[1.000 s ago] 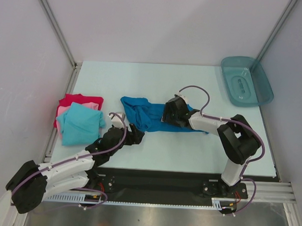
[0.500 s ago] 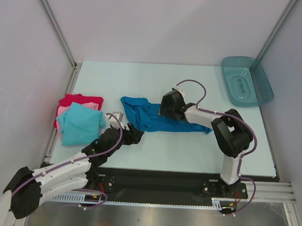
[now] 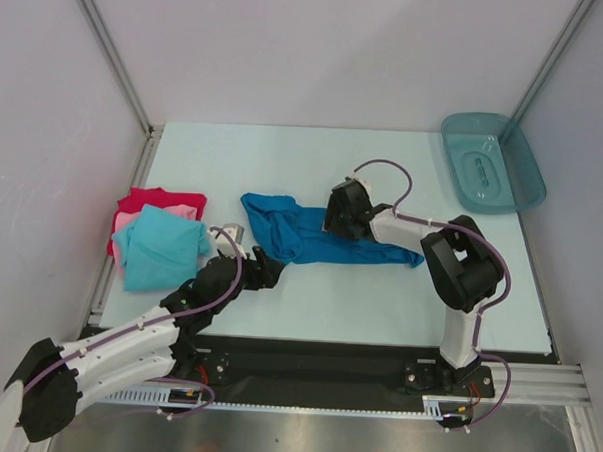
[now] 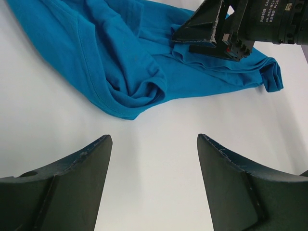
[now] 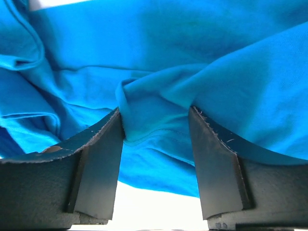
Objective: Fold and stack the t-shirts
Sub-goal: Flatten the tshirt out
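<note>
Between the right claw's (image 5: pixel 155 115) parted jaws a fold of blue shirt (image 5: pixel 216 57) is straddled, its length running toward the open left claw (image 4: pixel 153 139).

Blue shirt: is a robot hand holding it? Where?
Right gripper has a fold of the blue shirt between its fingers; whether gripped cannot be told. Left gripper holds nothing.

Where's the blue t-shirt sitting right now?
Top view: the blue t-shirt lies crumpled mid-table, right of the folded stack, with the right gripper over its middle and the left gripper just short of its near-left edge.
</note>
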`<state>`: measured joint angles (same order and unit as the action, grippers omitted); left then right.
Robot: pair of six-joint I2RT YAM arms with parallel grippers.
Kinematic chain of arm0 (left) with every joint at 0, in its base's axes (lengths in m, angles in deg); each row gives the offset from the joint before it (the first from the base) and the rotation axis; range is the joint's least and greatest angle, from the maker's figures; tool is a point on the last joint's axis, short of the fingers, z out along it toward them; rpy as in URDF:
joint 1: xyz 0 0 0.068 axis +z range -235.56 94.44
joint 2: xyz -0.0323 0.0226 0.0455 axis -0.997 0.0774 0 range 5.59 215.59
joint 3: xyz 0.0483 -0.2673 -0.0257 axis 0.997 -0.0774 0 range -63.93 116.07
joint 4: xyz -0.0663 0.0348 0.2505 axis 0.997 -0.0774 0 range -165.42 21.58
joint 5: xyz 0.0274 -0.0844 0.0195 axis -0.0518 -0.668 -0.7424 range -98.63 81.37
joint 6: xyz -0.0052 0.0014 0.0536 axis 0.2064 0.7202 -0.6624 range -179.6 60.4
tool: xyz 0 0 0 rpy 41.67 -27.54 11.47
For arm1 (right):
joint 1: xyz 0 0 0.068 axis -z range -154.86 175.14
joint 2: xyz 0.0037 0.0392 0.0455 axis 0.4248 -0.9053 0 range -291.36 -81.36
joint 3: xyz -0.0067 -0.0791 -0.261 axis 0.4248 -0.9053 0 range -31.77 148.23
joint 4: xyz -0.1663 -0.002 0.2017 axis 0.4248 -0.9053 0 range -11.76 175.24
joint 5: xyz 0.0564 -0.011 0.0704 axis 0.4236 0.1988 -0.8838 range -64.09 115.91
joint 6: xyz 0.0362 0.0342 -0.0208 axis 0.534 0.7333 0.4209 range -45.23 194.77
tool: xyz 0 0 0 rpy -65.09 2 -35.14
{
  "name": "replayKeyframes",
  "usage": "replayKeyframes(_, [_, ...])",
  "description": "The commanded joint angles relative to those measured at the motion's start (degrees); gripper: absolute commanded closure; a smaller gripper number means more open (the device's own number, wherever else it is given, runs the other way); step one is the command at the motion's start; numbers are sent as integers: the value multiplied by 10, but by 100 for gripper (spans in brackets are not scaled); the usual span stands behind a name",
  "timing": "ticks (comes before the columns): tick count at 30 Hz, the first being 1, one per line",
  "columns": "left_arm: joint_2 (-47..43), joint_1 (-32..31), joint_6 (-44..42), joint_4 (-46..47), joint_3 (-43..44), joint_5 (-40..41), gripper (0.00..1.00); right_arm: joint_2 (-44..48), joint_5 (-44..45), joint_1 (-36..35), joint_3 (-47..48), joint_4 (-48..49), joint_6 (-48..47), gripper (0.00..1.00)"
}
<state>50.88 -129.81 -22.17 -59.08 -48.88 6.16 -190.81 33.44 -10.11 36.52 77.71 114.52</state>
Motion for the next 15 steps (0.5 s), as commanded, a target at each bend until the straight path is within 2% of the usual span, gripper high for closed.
replayKeyframes(1, [-12, -3, -12, 4, 16, 7, 23, -16, 13, 4, 25, -40, -24, 41])
replayKeyframes(11, [-26, -3, -15, -8, 18, 10, 23, -70, -10, -6, 76, -84, -41, 42])
replayKeyframes(13, [-25, -3, -14, -8, 18, 9, 23, -72, -4, -11, 78, -86, -41, 55])
replayKeyframes(14, [-27, -3, -14, -8, 17, 9, 23, -71, -4, -11, 75, -85, -38, 66])
replayKeyframes(15, [-28, -3, -14, -8, 17, 9, 23, -69, -4, -9, 72, -82, -37, 83])
